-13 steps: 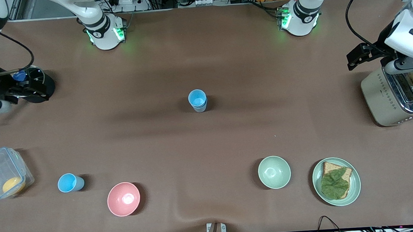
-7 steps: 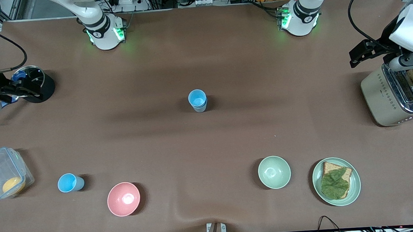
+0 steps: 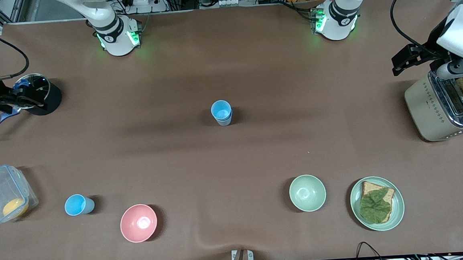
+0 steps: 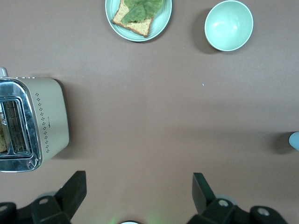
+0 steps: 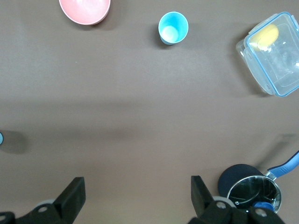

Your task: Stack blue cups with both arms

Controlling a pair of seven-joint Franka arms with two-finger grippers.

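Two blue cups (image 3: 221, 112) stand nested at the table's middle, a bright sky-blue one inside a duller grey-blue one. A third blue cup (image 3: 77, 205) stands alone toward the right arm's end, nearer the front camera; it also shows in the right wrist view (image 5: 173, 28). My left gripper (image 3: 406, 60) hangs high beside the toaster, open and empty (image 4: 138, 189). My right gripper (image 3: 18, 99) hangs high by the black pot, open and empty (image 5: 138, 191). Both are well away from the cups.
A pink bowl (image 3: 138, 223) sits beside the lone cup. A pale green bowl (image 3: 307, 192) and a plate with toast and lettuce (image 3: 376, 203) lie toward the left arm's end. A toaster (image 3: 443, 107), a black pot (image 3: 38, 95) and a clear lidded box (image 3: 4, 199) stand at the table's ends.
Both hands have stayed almost where they were. The cups have not moved.
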